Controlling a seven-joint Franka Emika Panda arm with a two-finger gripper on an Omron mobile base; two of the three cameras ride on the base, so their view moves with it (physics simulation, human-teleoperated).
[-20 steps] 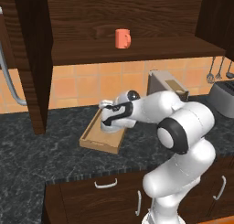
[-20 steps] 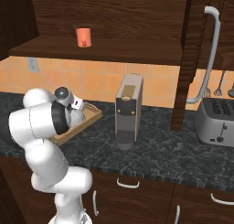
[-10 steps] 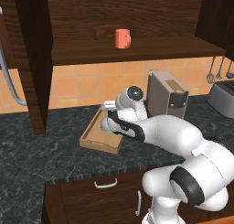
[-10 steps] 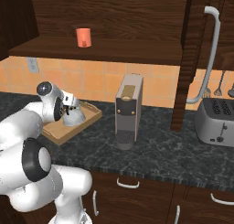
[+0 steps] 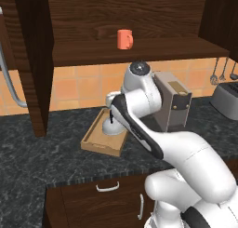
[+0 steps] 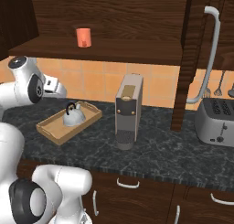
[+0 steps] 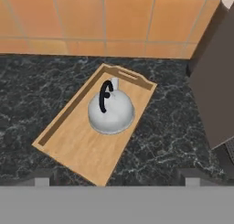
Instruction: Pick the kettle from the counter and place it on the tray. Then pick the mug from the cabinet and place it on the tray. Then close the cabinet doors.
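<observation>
Kettle (image 7: 111, 111) on tray (image 7: 73, 145), upright, toward its far end.
Tray flat on dark counter (image 7: 32, 95), just beside grey coffee machine (image 6: 127, 109). Orange mug (image 5: 124, 39) up on cabinet (image 5: 83, 17) shelf, doors open. Gripper (image 7: 114, 176) above tray, jaws wide apart, holding nothing, fingertips (image 7: 42, 177) clear of kettle. Toaster (image 6: 217, 121) far right.

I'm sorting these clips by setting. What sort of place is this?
A rendered home kitchen, most likely: a dark speckled counter over wood drawers, an orange tiled backsplash, and a coffee machine and toaster standing on the worktop, with a kettle on a wooden tray.
</observation>
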